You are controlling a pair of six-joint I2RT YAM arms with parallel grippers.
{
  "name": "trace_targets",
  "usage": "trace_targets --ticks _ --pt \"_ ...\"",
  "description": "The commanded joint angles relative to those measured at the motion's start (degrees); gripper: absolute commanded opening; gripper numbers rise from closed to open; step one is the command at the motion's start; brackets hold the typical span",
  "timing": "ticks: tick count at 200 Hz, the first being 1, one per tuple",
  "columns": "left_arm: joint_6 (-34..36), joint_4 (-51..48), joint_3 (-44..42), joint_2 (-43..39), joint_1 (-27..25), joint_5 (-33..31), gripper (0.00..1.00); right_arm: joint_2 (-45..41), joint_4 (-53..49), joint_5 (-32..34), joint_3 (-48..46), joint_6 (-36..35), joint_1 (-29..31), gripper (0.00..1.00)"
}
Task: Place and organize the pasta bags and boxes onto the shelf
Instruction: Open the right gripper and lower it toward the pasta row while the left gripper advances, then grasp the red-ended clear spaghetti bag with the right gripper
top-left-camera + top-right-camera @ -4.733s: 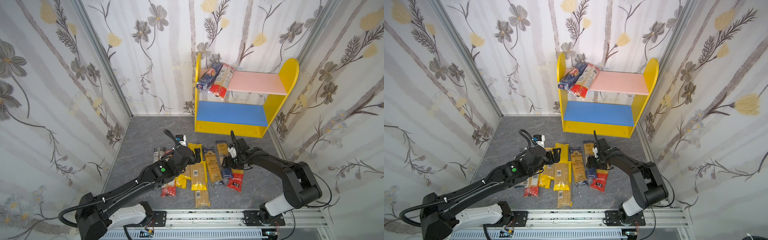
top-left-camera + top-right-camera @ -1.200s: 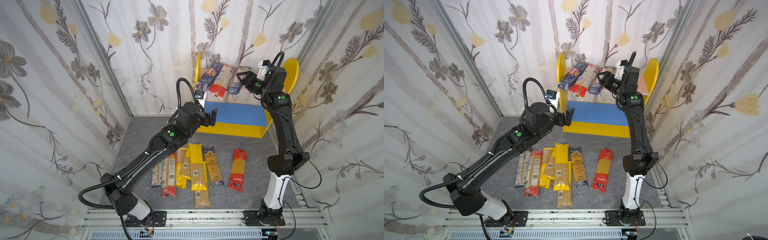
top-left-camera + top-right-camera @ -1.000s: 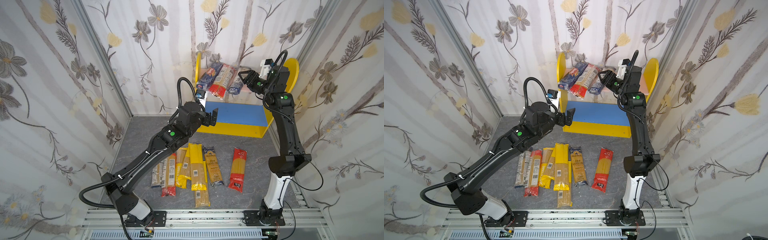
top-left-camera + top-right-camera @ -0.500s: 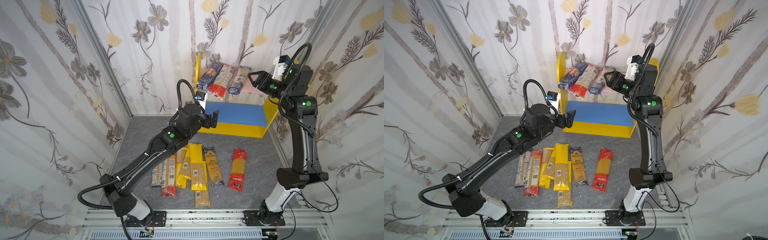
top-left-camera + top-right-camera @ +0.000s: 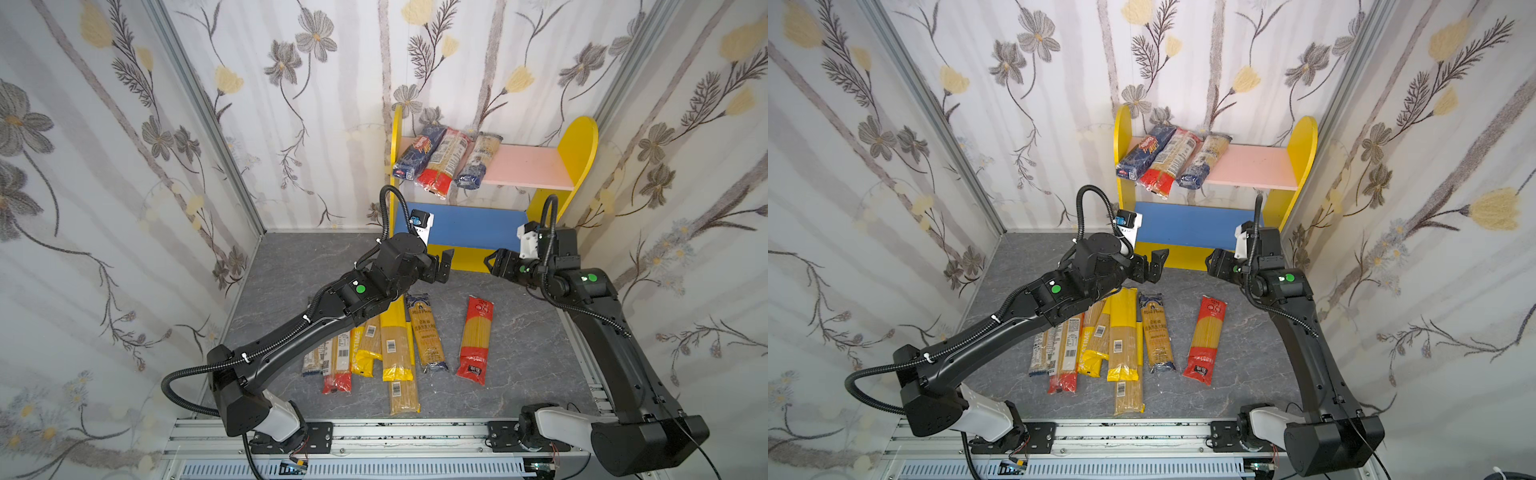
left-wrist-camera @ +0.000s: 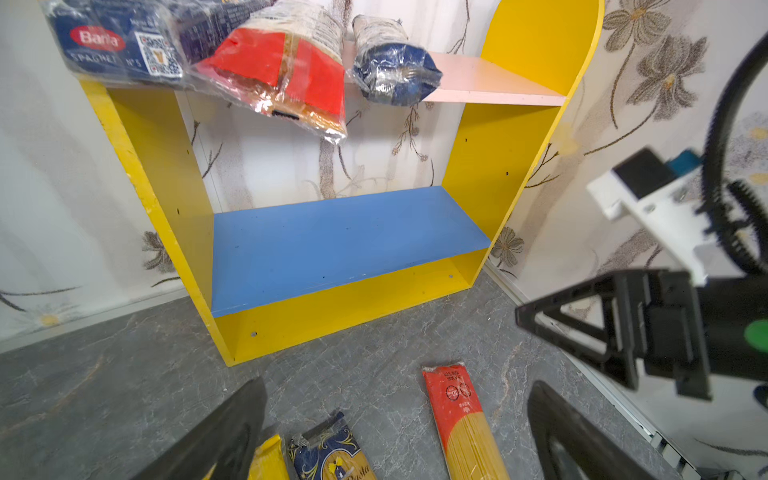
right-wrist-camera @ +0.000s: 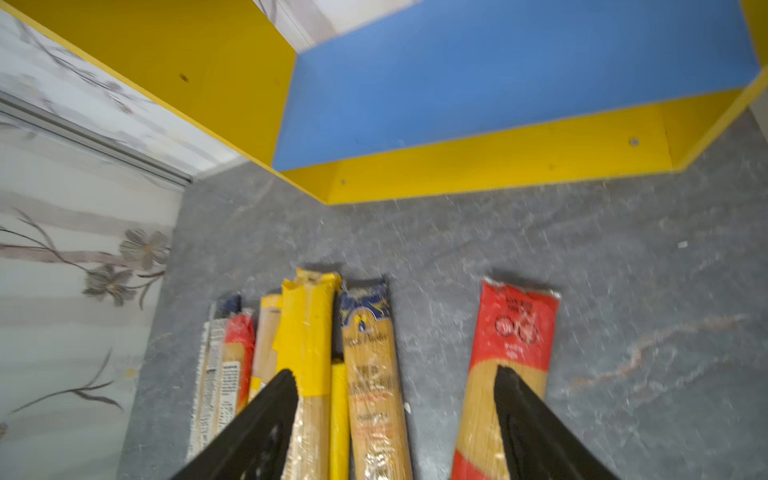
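Since your right arm has come down from the top board, right claw point(image 5: 492, 266): jaws spread wide with nothing between them, held well above the surface in front of the shelf point(image 5: 584, 141).
Left claw point(image 5: 442, 266): fully spread and empty. It has sunk only a little in the last second and hovers at 9 o'clock of the right claw, tips facing it but apart.
Shelf: stands at 12 o'clock of the surface point(image 5: 519, 365).
Pink board point(image 5: 532, 166): three packets at its 9 o'clock end. They are a dark blue box point(image 5: 415, 156), a red-ended packet point(image 5: 442, 162) and the newcomer, a blue-ended packet point(image 5: 476, 160), just beside it. All three overhang the front edge, and the 3 o'clock half is bare.
Blue board point(image 5: 473, 224): bare.
Left on the surface: about seven packets. A lone red packet point(image 5: 473, 336) lies at 6 o'clock of the right claw, with a dark-topped packet point(image 5: 426, 332) at its 9 o'clock. Further that way is a heap point(image 5: 374, 345), partly hidden under your left arm.
Meaning: that delivery looks finished, so you are between carries, with most of the job ahead.
Next: the lone red packet seems the easy pick.
Risk: sliding another packet in could nudge those overhanging ends off.
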Motion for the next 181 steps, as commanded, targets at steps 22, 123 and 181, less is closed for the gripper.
trace_targets --ticks 22,123,181 --pt "-4.7 1.0 -3.9 -1.9 -1.4 -2.5 1.0 -4.1 5.6 2.7 -16.9 6.1 2.4 0.86" --pt "-12.3 0.9 -14.7 -10.8 -3.9 -6.2 1.0 3.1 14.6 3.6 -36.6 7.9 6.4 0.87" --pt "-11.8 0.9 -17.2 -12.5 -3.9 -7.1 1.0 7.7 18.6 3.0 -37.9 9.0 8.9 0.86"
